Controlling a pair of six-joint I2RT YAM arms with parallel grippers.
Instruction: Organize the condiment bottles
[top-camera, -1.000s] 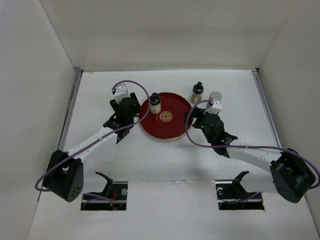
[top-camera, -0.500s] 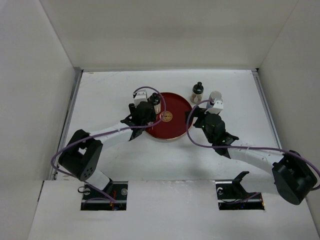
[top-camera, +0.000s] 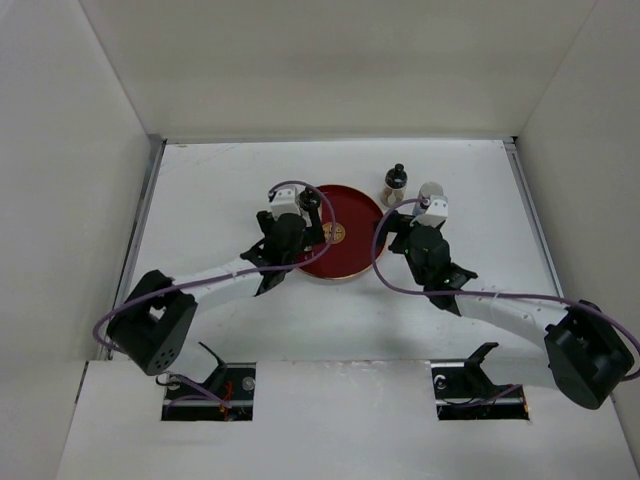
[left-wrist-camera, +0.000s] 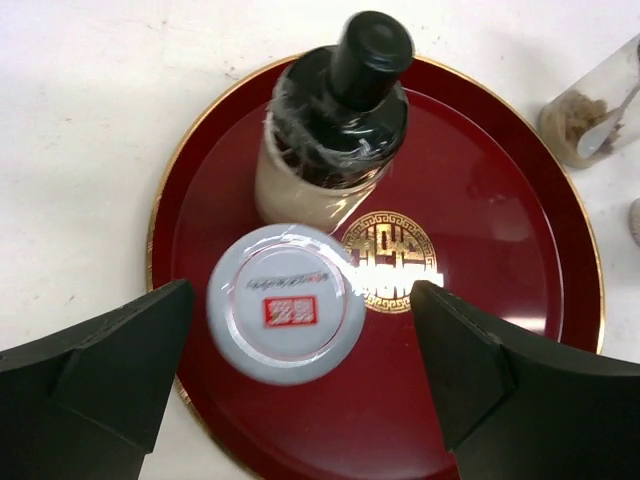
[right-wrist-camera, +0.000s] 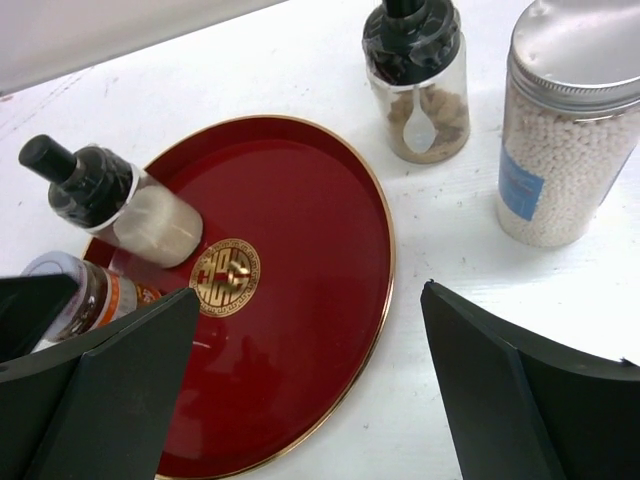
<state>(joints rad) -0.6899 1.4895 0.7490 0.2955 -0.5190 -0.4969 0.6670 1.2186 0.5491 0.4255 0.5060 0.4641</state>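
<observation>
On the round red tray stand two condiment bottles: a brownish one with a black cap and a stubby one with a pale round lid. My left gripper hangs open over the stubby one, with a gap on both sides. Two more bottles stand on the table right of the tray: a black-capped jar with a spoon inside and a silver-lidded jar of white pellets. Just past the tray's right rim, my right gripper is open and holds nothing.
White walls close in the table on the left, back and right. In the top view the tray lies mid-table between both arms, and the spoon jar stands just behind its right rim.
My left arm swung right from beside the tray to over its left part and opened, leaving the pale-lidded bottle standing there. My right gripper opened slightly wider and barely moved.
</observation>
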